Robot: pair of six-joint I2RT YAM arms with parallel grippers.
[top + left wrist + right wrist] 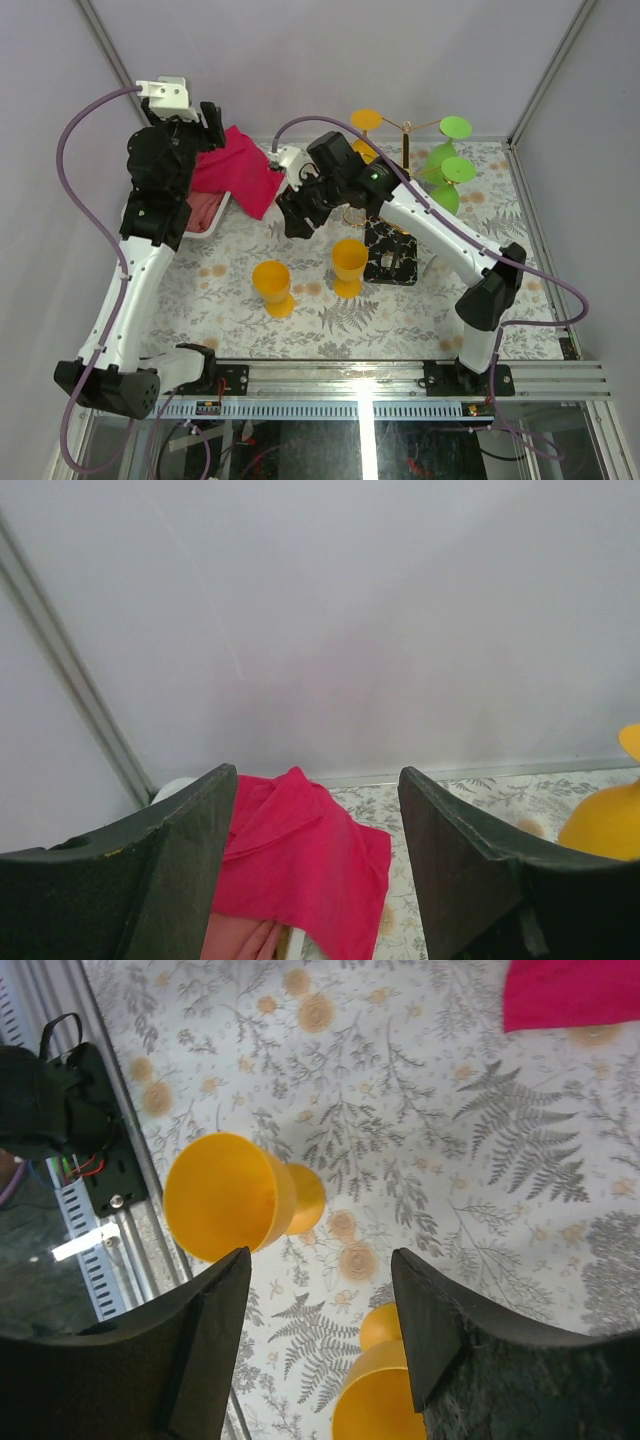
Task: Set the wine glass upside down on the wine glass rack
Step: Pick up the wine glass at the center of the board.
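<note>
Two yellow wine glasses stand upright on the table, one at the left (272,286) and one at the right (349,265). The wine glass rack has a gold pole (405,150) on a black base (392,255). A yellow glass (365,121) and several green glasses (456,168) hang on it upside down. My right gripper (293,220) is open and empty, above and behind the two standing glasses. In the right wrist view (320,1270) the left glass (225,1210) and the right glass (385,1405) lie below it. My left gripper (211,127) is open and empty over the red cloth.
A red cloth (238,170) lies at the back left, partly over a white tray (205,222); it also shows in the left wrist view (300,870). Enclosure walls close the back and sides. A metal rail (400,380) runs along the near edge.
</note>
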